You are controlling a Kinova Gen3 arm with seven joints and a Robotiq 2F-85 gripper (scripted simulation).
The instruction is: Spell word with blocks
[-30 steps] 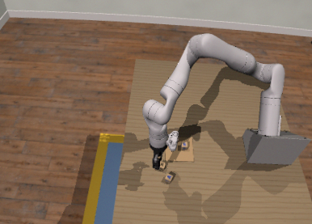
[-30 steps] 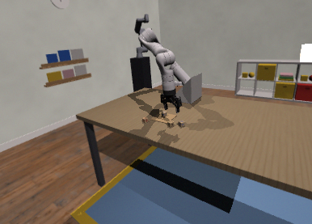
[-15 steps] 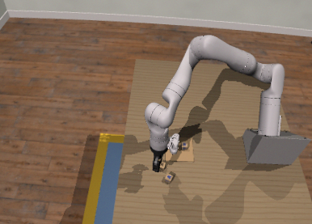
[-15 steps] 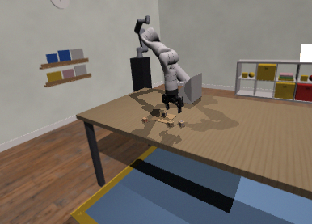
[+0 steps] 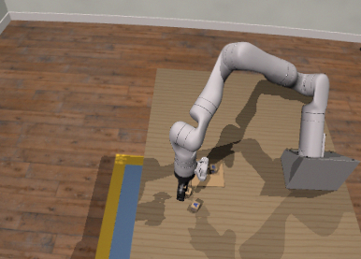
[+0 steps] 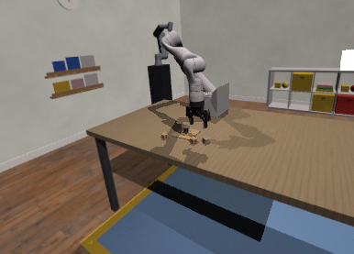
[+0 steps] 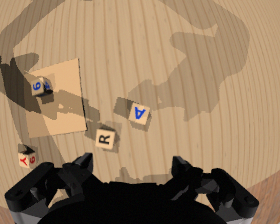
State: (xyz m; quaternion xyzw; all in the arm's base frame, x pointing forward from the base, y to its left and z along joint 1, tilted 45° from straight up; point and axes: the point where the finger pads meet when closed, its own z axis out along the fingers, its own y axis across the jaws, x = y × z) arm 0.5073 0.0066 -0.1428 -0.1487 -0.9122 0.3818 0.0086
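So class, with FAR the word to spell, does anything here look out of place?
Yes. Only one block sits on the mat; its letter is hard to read. The R block and A block lie off it, turned at different angles. Another block lies off the mat at the left edge. The open gripper holds nothing.
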